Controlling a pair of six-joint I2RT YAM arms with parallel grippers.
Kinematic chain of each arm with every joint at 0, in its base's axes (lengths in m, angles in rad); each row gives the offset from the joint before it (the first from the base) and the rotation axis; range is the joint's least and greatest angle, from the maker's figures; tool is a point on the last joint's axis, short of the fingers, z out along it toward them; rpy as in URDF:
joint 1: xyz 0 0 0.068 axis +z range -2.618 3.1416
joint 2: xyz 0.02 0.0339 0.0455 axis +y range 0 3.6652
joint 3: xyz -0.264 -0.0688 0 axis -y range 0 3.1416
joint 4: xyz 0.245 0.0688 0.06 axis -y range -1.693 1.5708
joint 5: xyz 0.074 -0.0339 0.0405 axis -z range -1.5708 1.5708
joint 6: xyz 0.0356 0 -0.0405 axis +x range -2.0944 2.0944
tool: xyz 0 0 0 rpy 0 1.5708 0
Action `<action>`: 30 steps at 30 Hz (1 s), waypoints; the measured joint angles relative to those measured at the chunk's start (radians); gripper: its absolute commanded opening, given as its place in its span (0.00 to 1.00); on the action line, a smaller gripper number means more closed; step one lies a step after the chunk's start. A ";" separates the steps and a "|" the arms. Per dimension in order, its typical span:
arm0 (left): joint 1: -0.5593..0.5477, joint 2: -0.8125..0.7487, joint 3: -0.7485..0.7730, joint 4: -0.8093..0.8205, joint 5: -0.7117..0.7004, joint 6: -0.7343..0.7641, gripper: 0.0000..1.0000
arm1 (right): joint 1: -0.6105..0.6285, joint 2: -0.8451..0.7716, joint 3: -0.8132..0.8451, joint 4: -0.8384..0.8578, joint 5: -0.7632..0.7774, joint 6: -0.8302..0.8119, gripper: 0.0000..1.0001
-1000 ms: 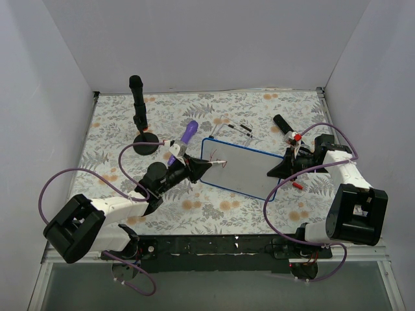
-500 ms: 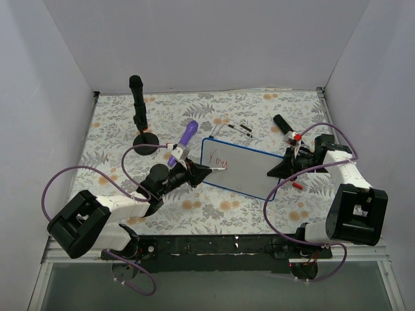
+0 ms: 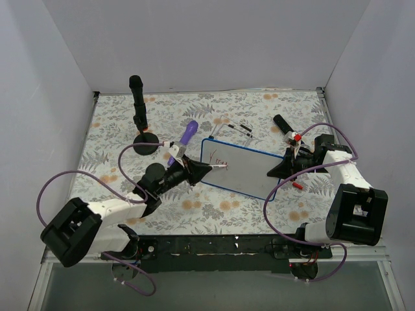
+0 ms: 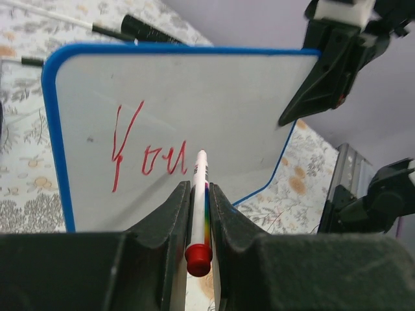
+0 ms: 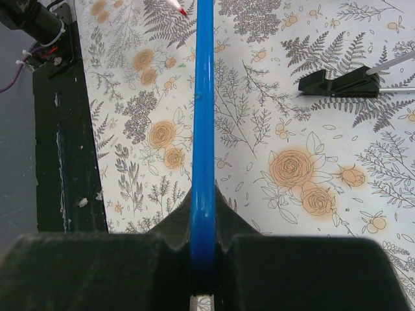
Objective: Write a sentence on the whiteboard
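Note:
The whiteboard [image 3: 246,172] stands tilted on the floral table, its blue rim [image 5: 203,116] pinched edge-on in my right gripper [image 5: 203,194], which is shut on its right end [image 3: 277,170]. My left gripper [image 4: 198,186] is shut on a white marker [image 4: 198,188] with a red end cap. The marker's tip rests at the board's face [image 4: 220,97], just right of the last letter. The sentence [image 4: 146,155] reads "You" in red script at the board's left side [image 3: 219,161]. My left gripper [image 3: 206,170] sits at the board's left edge.
A black post on a round base [image 3: 139,110] stands at the back left. A purple-handled tool [image 3: 189,133] lies behind my left arm. Thin wire stand legs lie behind the board, a black marker [image 3: 283,123] near the right wrist, and a black piece [image 5: 337,83] on the cloth.
My left gripper shifted slightly with the marker, staying at the red letters. The right gripper and board stayed still.

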 measured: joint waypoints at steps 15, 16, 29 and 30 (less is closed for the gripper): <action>0.002 -0.549 -0.035 -0.250 -0.039 -0.033 0.00 | 0.000 0.000 -0.002 0.000 -0.001 -0.002 0.01; 0.002 -0.575 -0.050 -0.266 -0.044 -0.044 0.00 | 0.000 0.000 -0.002 0.000 0.000 -0.002 0.01; 0.002 -0.648 -0.131 -0.355 -0.074 -0.097 0.00 | 0.000 0.000 -0.005 0.000 -0.002 -0.002 0.01; 0.002 -0.644 -0.131 -0.355 -0.074 -0.099 0.00 | 0.000 0.000 -0.007 0.000 -0.003 -0.002 0.01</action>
